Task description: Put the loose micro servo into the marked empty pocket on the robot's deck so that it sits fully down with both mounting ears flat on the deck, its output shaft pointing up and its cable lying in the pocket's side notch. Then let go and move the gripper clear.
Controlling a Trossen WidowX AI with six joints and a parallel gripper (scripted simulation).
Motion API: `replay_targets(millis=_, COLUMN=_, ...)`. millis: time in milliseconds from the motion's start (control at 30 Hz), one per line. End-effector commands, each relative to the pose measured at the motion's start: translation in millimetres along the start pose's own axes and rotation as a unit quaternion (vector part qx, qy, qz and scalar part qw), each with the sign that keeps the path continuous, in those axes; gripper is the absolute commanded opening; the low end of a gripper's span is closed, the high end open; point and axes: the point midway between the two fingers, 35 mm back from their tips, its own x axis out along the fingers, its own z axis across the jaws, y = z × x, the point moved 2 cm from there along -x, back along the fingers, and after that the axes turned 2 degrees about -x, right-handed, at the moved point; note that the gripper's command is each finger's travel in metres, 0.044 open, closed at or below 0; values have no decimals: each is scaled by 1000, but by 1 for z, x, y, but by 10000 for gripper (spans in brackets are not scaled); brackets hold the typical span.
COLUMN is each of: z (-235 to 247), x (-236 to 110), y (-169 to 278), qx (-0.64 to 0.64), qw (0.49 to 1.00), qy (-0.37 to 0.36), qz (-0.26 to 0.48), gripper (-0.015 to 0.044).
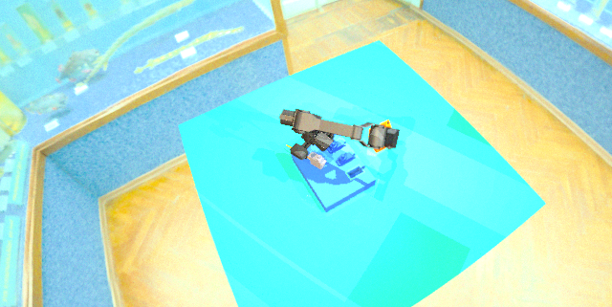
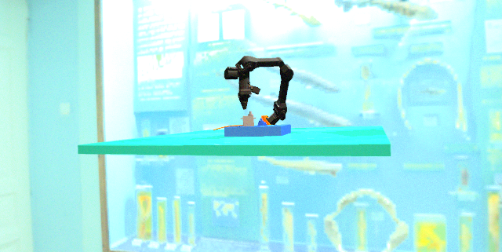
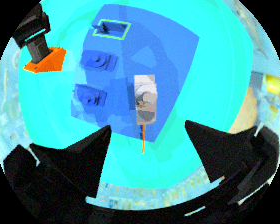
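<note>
The loose servo [image 1: 316, 160] [image 2: 248, 121] [image 3: 145, 100], pinkish grey, stands upright on the blue deck [image 1: 335, 199] [image 2: 255, 131] [image 3: 186, 50], its shaft up and its ears well above the deck surface. Its orange cable [image 2: 227, 127] [image 3: 143, 140] runs out past the deck's edge. The marked pocket, outlined in light green [image 3: 111, 37], is empty, at the deck's far end in the wrist view. My gripper [image 2: 245, 108] [image 3: 149, 126] is open and empty, pointing down above the servo. In the wrist view the servo's near end lies between the fingertips' directions.
Two blue servo shapes [image 3: 98, 60] [image 3: 91, 96] rise from the deck in a row with the pocket. The orange base plate [image 1: 386, 123] [image 2: 265, 118] [image 3: 51, 62] of the arm is beside the deck. The cyan table [image 1: 287, 250] [image 2: 157, 149] carries everything.
</note>
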Motion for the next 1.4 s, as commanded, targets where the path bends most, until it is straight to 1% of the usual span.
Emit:
replay_targets(millis=0, z=0, x=18, y=-2, qx=-1, qw=1000, qy=-1, qz=-7, gripper=440)
replay_targets(millis=700, z=0, x=42, y=-2, qx=-1, qw=1000, qy=-1, qz=-7, gripper=440)
replay_targets(millis=1133, z=0, x=42, y=-2, qx=-1, qw=1000, qy=-1, qz=-7, gripper=99)
replay_targets(millis=1300, z=0, x=42, y=-2, qx=-1, qw=1000, qy=-1, qz=-7, gripper=65)
replay_targets(millis=1367, z=0, x=40, y=-2, qx=-1, qw=1000, qy=-1, qz=-7, gripper=13)
